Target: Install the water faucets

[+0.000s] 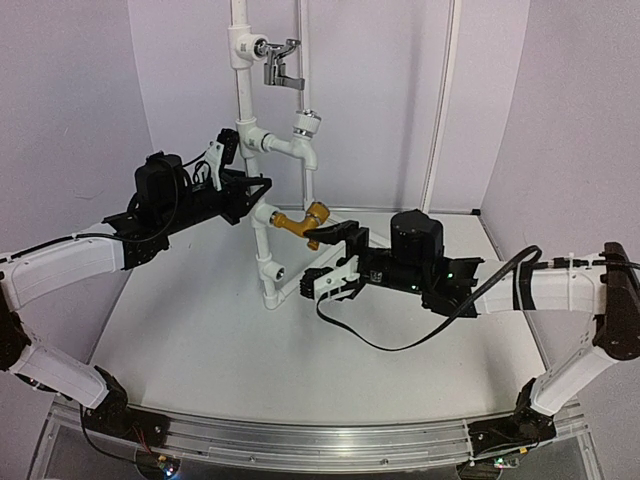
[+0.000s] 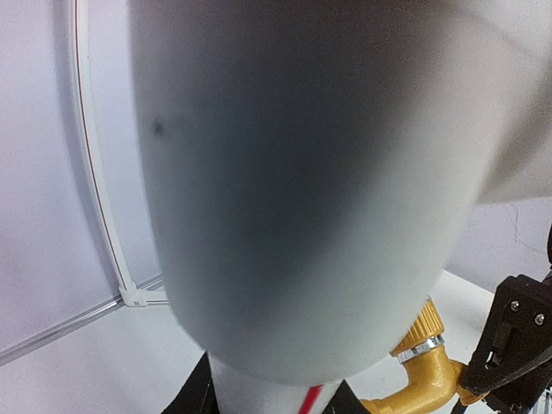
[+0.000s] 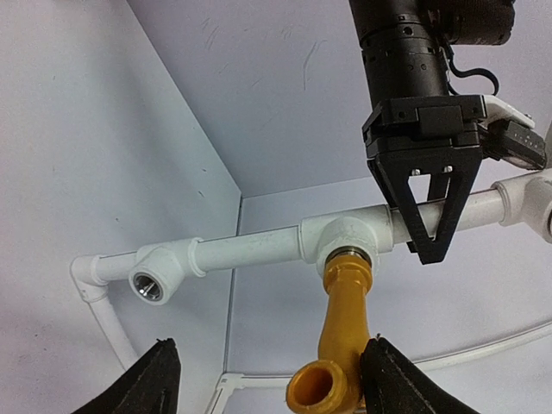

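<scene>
The golden-brass tap (image 1: pixel 300 222) sits with its threaded end in a tee fitting (image 3: pixel 341 243) of the white pipe stand (image 1: pixel 243 95), spout towards my right arm. In the right wrist view the tap (image 3: pixel 345 328) hangs between my right gripper's (image 3: pixel 269 384) wide-open fingers, close against the right-hand finger (image 3: pixel 392 379). My right gripper (image 1: pixel 335 258) holds nothing. My left gripper (image 1: pixel 255 183) is shut on the stand's pipe just above that fitting. The pipe (image 2: pixel 302 172) fills the left wrist view, blurred, with the tap (image 2: pixel 427 362) at the lower right.
A chrome lever tap (image 1: pixel 283 62) and a white plastic tap (image 1: pixel 305 130) sit higher on the stand. An empty socket (image 3: pixel 147 283) faces out lower down (image 1: pixel 275 272). White walls close in behind and at both sides.
</scene>
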{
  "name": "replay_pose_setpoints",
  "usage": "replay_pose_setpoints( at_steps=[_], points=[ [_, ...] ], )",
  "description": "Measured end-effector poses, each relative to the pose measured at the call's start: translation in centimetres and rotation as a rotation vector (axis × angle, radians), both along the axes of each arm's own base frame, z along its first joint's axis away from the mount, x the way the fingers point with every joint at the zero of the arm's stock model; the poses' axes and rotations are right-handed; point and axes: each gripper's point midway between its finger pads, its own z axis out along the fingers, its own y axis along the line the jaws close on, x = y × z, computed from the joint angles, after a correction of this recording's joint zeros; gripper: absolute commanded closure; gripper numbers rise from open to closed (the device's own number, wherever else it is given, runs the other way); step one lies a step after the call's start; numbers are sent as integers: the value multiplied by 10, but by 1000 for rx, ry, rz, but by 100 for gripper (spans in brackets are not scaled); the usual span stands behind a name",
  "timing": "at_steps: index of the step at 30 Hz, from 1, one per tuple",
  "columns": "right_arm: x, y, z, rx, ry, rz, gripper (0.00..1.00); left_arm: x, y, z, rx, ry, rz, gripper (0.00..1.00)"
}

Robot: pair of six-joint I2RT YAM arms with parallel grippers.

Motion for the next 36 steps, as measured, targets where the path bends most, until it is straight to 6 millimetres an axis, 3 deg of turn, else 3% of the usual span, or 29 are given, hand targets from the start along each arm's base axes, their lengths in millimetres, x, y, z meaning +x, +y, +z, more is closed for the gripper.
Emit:
replay_pose_setpoints(
  at_steps=[10,20,22,23,31,36],
  points=[
    [22,14,9,43,-132,-54,40,0,0,0,0,0,-2,100],
    [36,21,25,117,-202,-100,68,0,0,0,0,-1,-3,100],
    [36,22,26,135,-187,-101,82,0,0,0,0,0,-4,100],
    [36,23,26,142,-172,-99,84,0,0,0,-1,0,-3,100],
    [35,24,25,227,-21,-104,96,1,1,0,-2,2,-3,100],
    [36,25,26,328,160,-132,100,1,1,0,-2,2,-3,100]
  ],
)
